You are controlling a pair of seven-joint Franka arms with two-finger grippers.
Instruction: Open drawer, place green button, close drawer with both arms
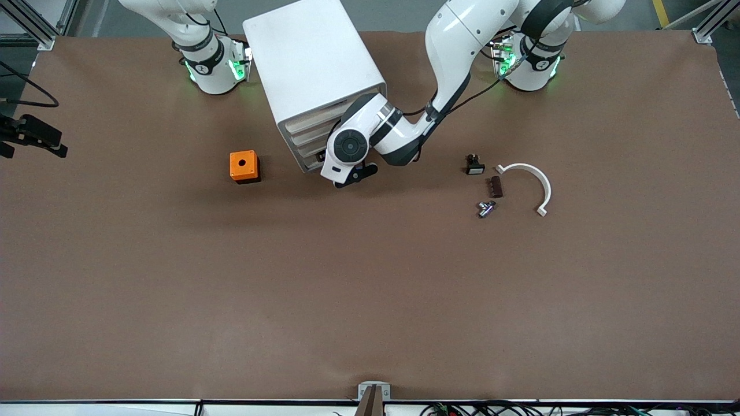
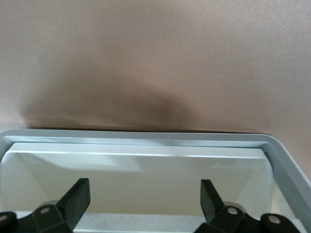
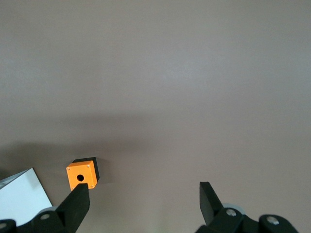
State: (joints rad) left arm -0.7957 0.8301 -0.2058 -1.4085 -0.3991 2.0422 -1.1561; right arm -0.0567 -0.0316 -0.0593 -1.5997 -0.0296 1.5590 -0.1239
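The white cabinet [image 1: 312, 63] stands between the two arm bases. Its lowest drawer [image 1: 313, 164] sits level with the three drawers above it. My left gripper [image 1: 356, 175] is low at that drawer's front, open. In the left wrist view its fingers [image 2: 77, 196] flank the pale beige drawer front [image 2: 141, 179] inside the grey frame, with nothing between them. The button [image 1: 486, 208] lies on the table toward the left arm's end, nearer the front camera than the cabinet. My right gripper [image 3: 145, 199] hangs open high over the table near the orange box [image 3: 82, 174], at the left edge of the front view.
The orange box with a hole [image 1: 244, 166] sits beside the cabinet toward the right arm's end. Near the button lie a black switch with a white face [image 1: 475, 165], a dark brown block [image 1: 495, 186] and a white curved clip [image 1: 532, 184].
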